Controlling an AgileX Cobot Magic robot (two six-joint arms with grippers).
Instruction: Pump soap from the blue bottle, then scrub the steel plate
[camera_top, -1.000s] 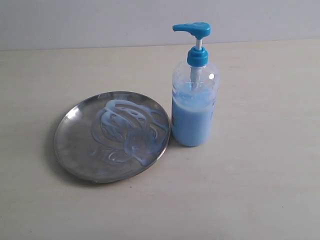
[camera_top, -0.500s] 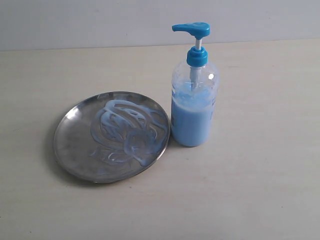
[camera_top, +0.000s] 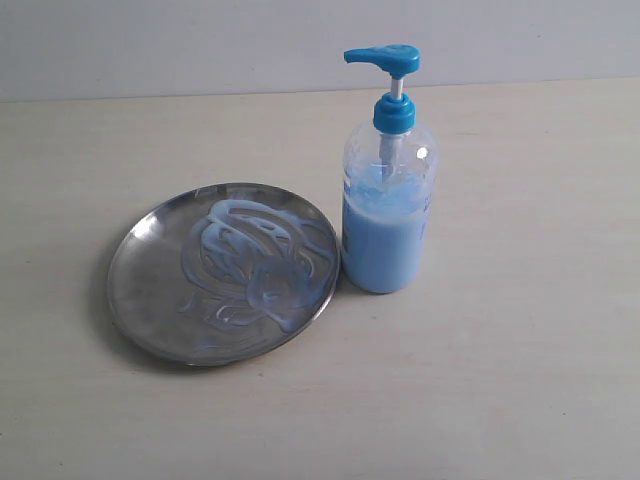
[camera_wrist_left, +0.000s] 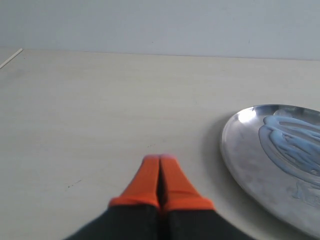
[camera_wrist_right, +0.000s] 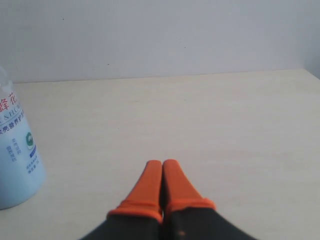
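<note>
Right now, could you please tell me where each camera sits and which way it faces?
Exterior: high, looking down at plate and bottle; no robot part shows.
Left wrist: low behind the shut left claw, facing the wall; plate partly seen.
Right wrist: low behind the shut right claw, facing the wall; bottle partly seen.
Shared: exterior and left wrist both show the plate.
</note>
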